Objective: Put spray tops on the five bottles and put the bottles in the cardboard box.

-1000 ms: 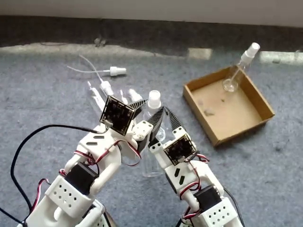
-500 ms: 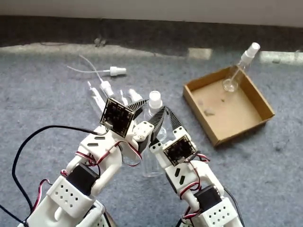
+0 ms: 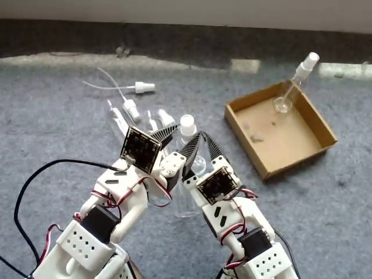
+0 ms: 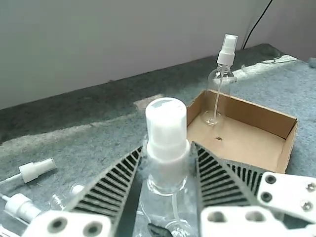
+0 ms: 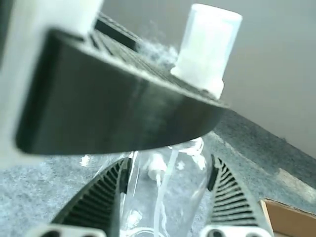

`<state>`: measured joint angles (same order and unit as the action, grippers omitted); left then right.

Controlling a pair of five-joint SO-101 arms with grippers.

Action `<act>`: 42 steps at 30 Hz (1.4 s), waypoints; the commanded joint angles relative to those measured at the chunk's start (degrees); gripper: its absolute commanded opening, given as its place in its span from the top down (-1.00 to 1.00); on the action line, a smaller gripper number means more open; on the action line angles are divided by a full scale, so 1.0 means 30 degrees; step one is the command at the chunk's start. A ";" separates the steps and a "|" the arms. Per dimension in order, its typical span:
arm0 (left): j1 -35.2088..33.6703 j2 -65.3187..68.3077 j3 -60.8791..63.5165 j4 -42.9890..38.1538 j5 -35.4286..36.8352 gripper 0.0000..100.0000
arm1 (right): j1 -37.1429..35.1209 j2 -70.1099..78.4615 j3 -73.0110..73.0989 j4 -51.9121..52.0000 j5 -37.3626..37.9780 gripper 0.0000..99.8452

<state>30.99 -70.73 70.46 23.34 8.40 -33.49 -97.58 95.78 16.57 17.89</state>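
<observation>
The cardboard box [image 3: 279, 139] sits at the high view's right, one capped bottle [image 3: 289, 93] leaning in its far corner. At centre the right gripper [image 5: 170, 165] clamps the clear bottle [image 3: 186, 204] by its body; the left gripper [image 4: 168, 148] pinches its spray top [image 4: 166, 123]. A loose spray top [image 3: 143, 87] lies upper left.

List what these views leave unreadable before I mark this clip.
- Held bottle: clear base between the arms in the high view; resting or lifted unclear.
- Spray top: left gripper flanks its collar in the left wrist view; seating unclear.
- Loose bottles: clear, overlapping, partly behind the left arm in the high view; count unclear.
- Right wrist view: a blurred near finger hides much beyond the right gripper.
</observation>
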 commanded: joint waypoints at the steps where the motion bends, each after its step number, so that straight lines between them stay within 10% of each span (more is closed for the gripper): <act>1: 0.0366 0.0015 0.0015 -0.0176 0.0234 0.95 | -0.0015 -0.0337 0.2183 0.0044 0.0234 0.80; 24: 0.0220 -0.0015 -0.0044 0.1524 -0.2403 0.95 | -0.0015 -0.0308 0.2095 0.0747 0.0264 0.80; 42: 0.0190 -0.0044 -0.2125 0.4220 -0.2403 0.58 | 0.0015 -0.0337 0.2037 0.1040 0.0293 0.80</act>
<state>30.99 -70.02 70.81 29.32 1.80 -33.23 -97.67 95.78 19.65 18.33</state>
